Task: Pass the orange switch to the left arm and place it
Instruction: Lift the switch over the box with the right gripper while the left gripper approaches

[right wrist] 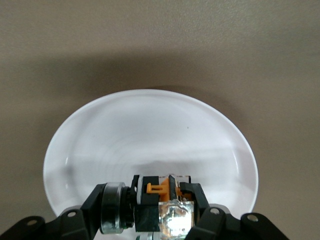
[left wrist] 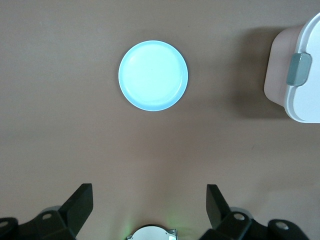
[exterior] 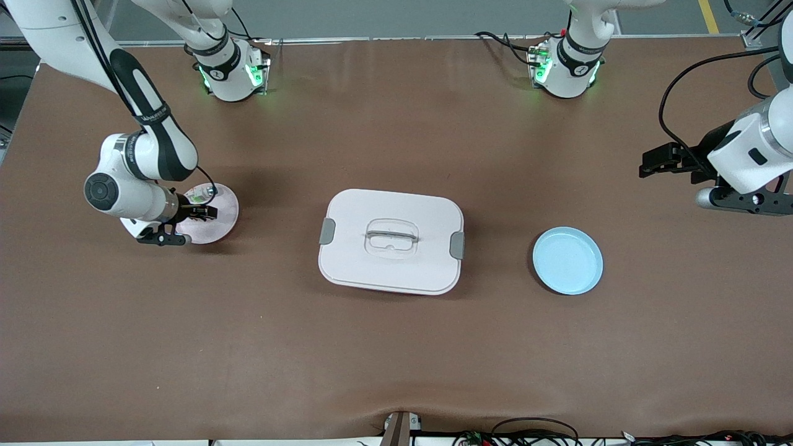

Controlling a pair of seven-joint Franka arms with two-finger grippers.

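Right tool (right wrist: 162, 197) at frame's left, clamped on orange switch (right wrist: 159, 188) over pink plate (exterior: 224, 214); left tool (left wrist: 149, 206) wide, empty, upper right.

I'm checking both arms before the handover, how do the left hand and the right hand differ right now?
The left hand is open and holds nothing; the right hand is shut on the orange switch. The left hand hangs over bare table near the blue plate; the right hand is down at the pink plate. Both are black and two-fingered.
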